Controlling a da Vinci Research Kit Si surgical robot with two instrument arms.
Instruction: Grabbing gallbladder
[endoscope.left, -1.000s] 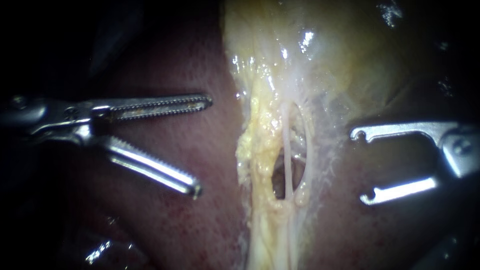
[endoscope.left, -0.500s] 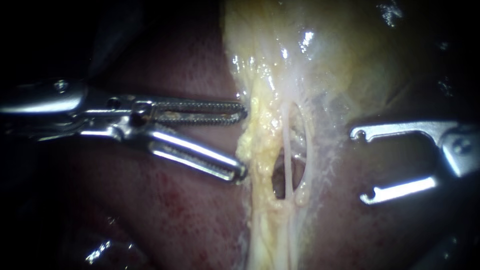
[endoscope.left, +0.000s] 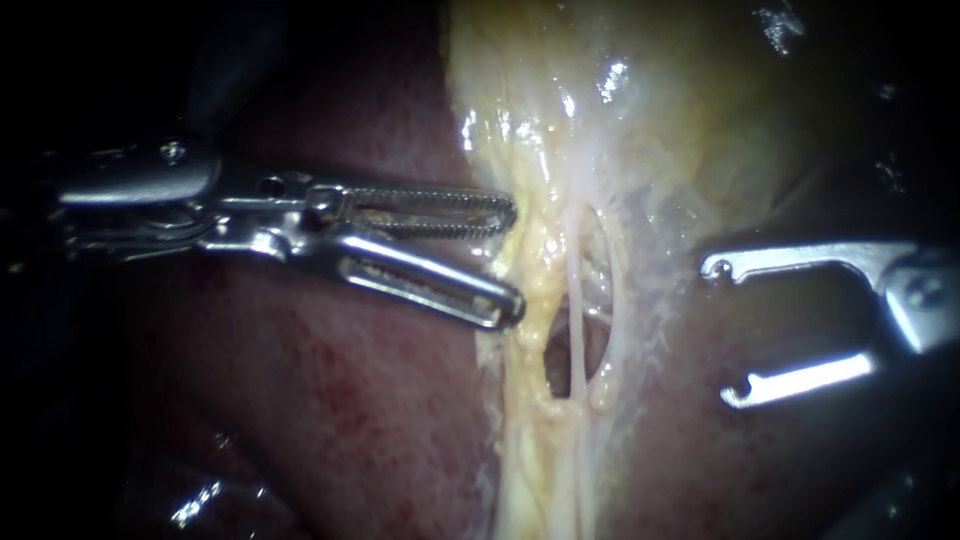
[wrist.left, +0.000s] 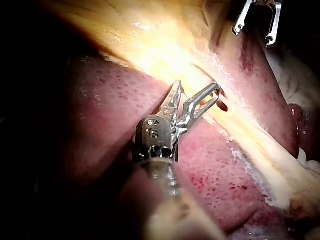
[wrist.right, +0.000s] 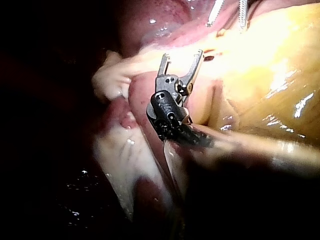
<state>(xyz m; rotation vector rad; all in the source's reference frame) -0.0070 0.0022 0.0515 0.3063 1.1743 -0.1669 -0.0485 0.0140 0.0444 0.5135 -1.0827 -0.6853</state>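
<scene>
The grab is not yet made. The left tool (endoscope.left: 512, 258) has its jaws partly open and holds nothing, with the tips at the pale fatty edge of the gallbladder (endoscope.left: 680, 120), which lies just ahead of them. What is left, I judge, is to shut on that edge; the right tool (endoscope.left: 720, 333) hangs wide open beyond it, gripping nothing.

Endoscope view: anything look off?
Nothing clearly wrong. An opening in the pale tissue shows a thin tube crossing it; red speckles dot the liver. The left instrument and right instrument both have open jaws, gripping nothing.
</scene>
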